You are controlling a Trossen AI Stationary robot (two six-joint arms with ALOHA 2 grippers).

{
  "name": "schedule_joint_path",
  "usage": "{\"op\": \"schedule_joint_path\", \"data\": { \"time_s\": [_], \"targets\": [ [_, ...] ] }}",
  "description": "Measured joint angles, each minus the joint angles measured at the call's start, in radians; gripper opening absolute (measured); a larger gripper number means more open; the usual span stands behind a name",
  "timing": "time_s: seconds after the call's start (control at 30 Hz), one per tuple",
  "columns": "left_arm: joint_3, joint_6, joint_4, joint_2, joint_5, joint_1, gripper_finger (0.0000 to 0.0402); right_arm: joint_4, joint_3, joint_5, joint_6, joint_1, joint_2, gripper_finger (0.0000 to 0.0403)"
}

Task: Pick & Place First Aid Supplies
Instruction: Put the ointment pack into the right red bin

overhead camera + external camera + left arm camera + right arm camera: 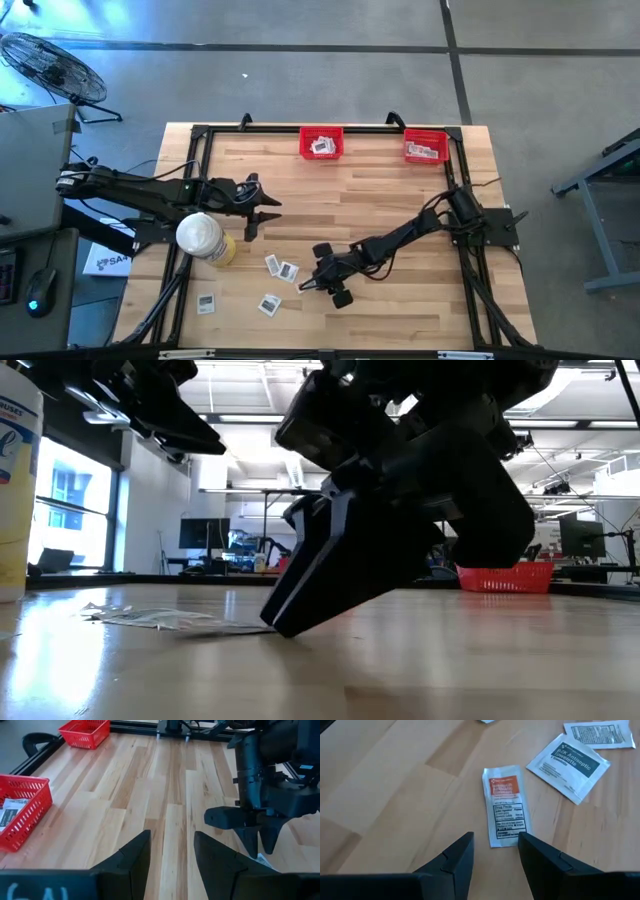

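Several small white packets lie flat on the wooden table near its front: two close together, two nearer the edge (pixel 268 304) (pixel 206 303), and one at my right gripper. My right gripper (pixel 308 280) is open and low over the table. Its fingers stand on either side of the near end of a white packet with an orange patch (pixel 505 805). A grey-printed packet (pixel 570 765) lies just beyond it. My left gripper (pixel 262 207) is open and empty, held above the table's left middle; its fingers show in its wrist view (pixel 172 850). My right gripper slants down from the table's right, and one fingertip (pixel 282 626) reaches the table top beside the flat packets (pixel 160 618). The packet's near end (pixel 502 842) lies between the open fingers; I cannot tell whether they touch it.
Two red bins (pixel 321 143) (pixel 425 147) stand at the far edge, each with packets inside. A large white cylinder with a yellowish base (pixel 203 237) stands at the left, close under my left arm. The bare middle of the table (pixel 350 200) lies between the arms.
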Motion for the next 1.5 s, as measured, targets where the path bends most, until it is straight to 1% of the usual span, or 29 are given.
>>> {"op": "schedule_joint_path", "data": {
  "time_s": [0.13,0.27,0.33,0.43,0.6,0.67,0.8,0.9,1.1,1.2,1.27,1.4,1.5],
  "targets": [
    [0.000,0.000,0.000,0.000,0.000,0.000,0.0149,-0.004,0.001,0.048,0.037,-0.008,0.021,0.0145],
    [0.000,0.000,0.000,0.000,0.000,0.000,0.0149,-0.004,0.003,0.064,0.045,-0.016,0.035,0.0123],
    [0.000,0.000,0.000,0.000,0.002,0.000,0.0149,-0.015,0.003,0.069,0.049,-0.022,0.037,0.0107],
    [0.000,0.000,0.000,0.000,0.002,0.000,0.0149,-0.033,0.004,0.109,0.071,-0.028,0.037,0.0077],
    [0.000,0.000,0.000,0.000,0.002,0.000,0.0149,-0.036,0.003,0.133,0.073,-0.031,0.038,0.0019],
    [0.000,0.000,0.000,0.000,0.002,0.000,0.0149,-0.034,0.002,0.135,0.075,-0.031,0.037,0.0005],
    [0.000,0.000,0.000,0.000,0.002,0.000,0.0149,-0.020,-0.001,0.128,0.100,-0.031,0.027,0.0008],
    [0.000,0.000,0.000,0.000,0.002,0.000,0.0149,-0.025,-0.002,0.117,0.114,-0.033,0.003,0.0002],
    [0.000,0.000,0.000,0.000,0.002,0.000,0.0149,-0.117,-0.008,0.117,0.136,-0.033,-0.097,0.0001],
    [0.000,0.000,0.000,0.000,0.002,0.000,0.0149,-0.212,-0.005,0.142,0.180,-0.030,-0.167,0.0001],
    [0.000,0.000,0.000,0.000,0.002,0.000,0.0149,-0.325,-0.006,0.179,0.226,-0.030,-0.213,0.0001],
    [0.000,0.000,0.000,0.000,0.002,0.000,0.0149,-0.604,-0.006,0.326,0.376,-0.055,-0.333,0.0001],
    [0.000,0.000,-0.001,0.000,0.002,0.000,0.0149,-0.881,-0.006,0.424,0.520,-0.093,-0.423,0.0001]
  ]
}}
